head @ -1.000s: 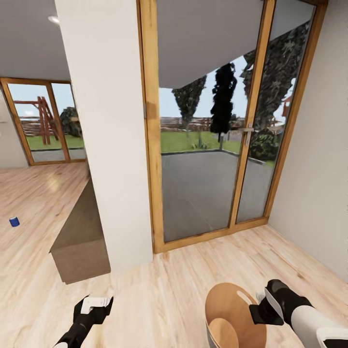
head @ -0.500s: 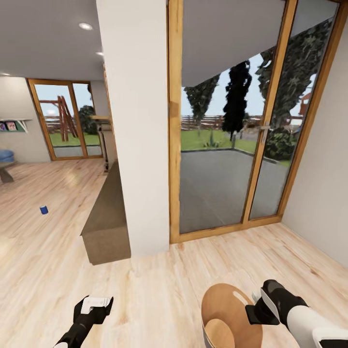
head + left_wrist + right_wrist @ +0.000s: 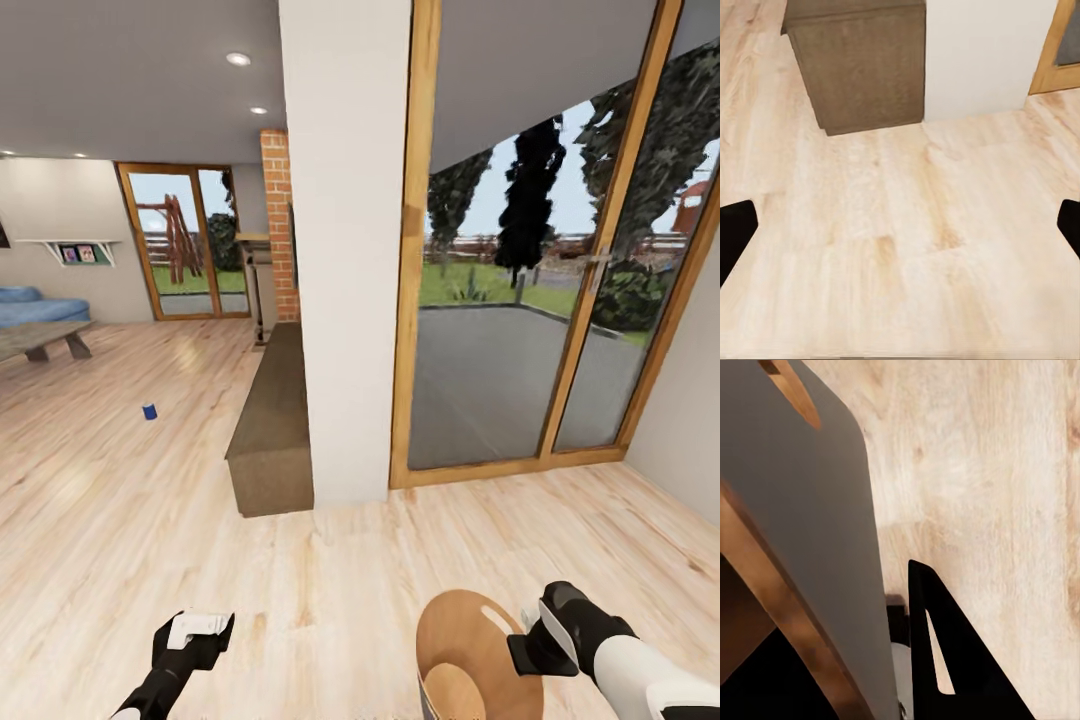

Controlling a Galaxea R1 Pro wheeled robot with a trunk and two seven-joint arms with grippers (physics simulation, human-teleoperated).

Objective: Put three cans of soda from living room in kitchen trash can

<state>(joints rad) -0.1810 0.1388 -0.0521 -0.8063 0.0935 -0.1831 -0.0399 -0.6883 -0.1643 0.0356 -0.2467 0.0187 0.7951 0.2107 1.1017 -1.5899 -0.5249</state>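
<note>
At its rim, the right gripper (image 3: 530,640) is clamped on the trash can (image 3: 470,650) (pale grey outside, coppery inside), carried low beside the robot. The left gripper (image 3: 195,630) hangs spread, empty. Judged step: hauling the bin toward the living room; next, drive on past the pillar (image 3: 345,250).

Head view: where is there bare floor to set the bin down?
Bare wood floor lies between the left hand and the brown bench, and rightward in front of the glass doors. More open floor runs toward the small blue object. It is tight by the white pillar, and the right hand is shut on the trash can.
</note>
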